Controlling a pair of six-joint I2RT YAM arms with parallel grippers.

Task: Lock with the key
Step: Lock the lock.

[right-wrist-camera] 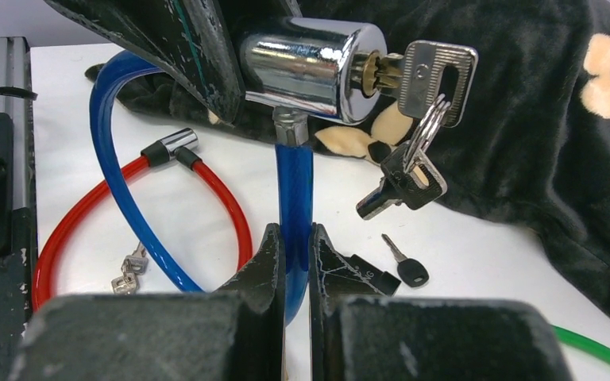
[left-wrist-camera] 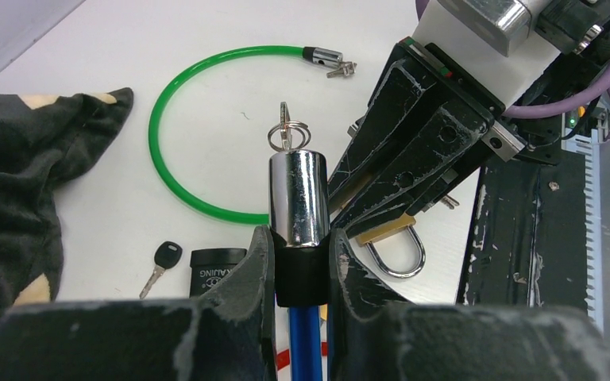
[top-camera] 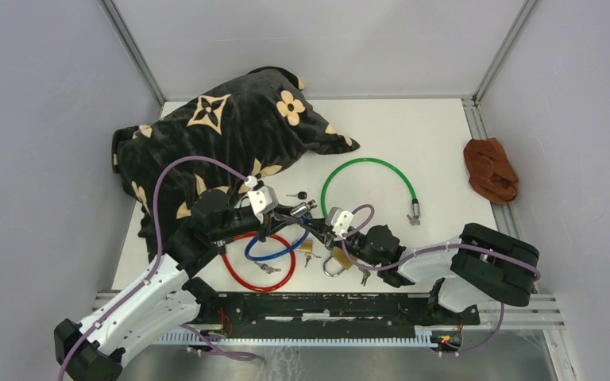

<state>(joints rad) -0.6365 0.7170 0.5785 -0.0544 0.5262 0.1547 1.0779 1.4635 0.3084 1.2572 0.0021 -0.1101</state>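
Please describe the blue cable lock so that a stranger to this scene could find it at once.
Look just in front of the black flowered blanket. There the blue lock is held up, the left gripper at its chrome barrel, the right gripper on its cable. The red lock and green lock nearby lie flat; only the blue one is gripped.

Blue cable point(left-wrist-camera: 306, 349), lower run over the red lock
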